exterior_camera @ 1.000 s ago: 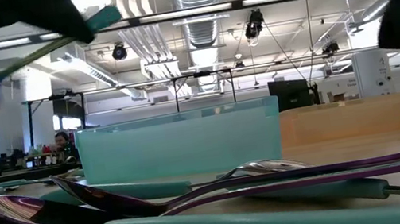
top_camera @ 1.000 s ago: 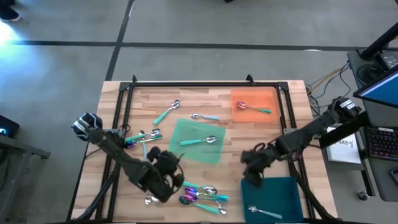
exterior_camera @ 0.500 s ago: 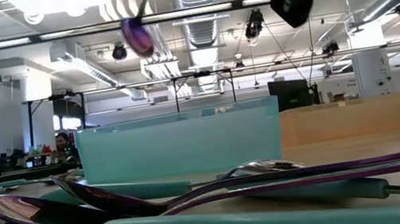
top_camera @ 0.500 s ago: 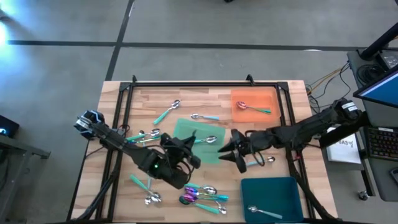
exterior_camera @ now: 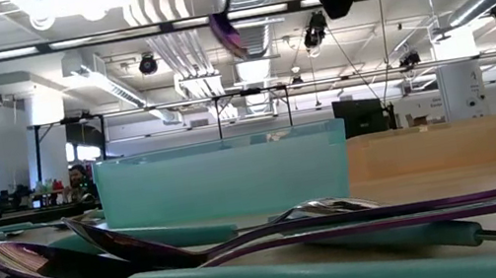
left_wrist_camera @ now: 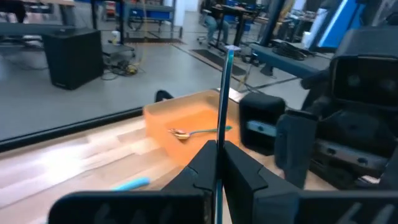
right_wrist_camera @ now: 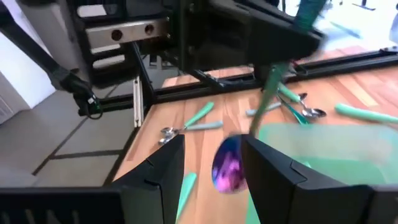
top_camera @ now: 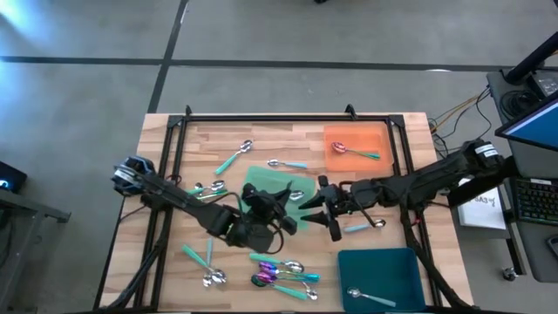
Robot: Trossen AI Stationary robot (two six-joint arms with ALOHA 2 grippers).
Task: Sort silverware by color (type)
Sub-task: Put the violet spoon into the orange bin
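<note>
— High view: what do you hold?
— My left jaws (top_camera: pixel 277 202) pinch a purple spoon (exterior_camera: pixel 229 30) by its teal handle, over the green tray (top_camera: pixel 261 180) at mid-counter. My right jaws (top_camera: pixel 319 208) gape just beside.
— Advice?
— Pass it slowly, handle steady.
— Surroundings?
— Wooden counter (top_camera: pixel 209 144), open workshop behind.

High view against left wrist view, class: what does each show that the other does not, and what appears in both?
Only the high view shows the green tray, the dark teal tray and the cluster of purple and silver spoons near the front edge. Only the left wrist view shows the left gripper shut on a thin teal handle, seen close. Both show the orange tray holding one spoon, and the right gripper close by.
</note>
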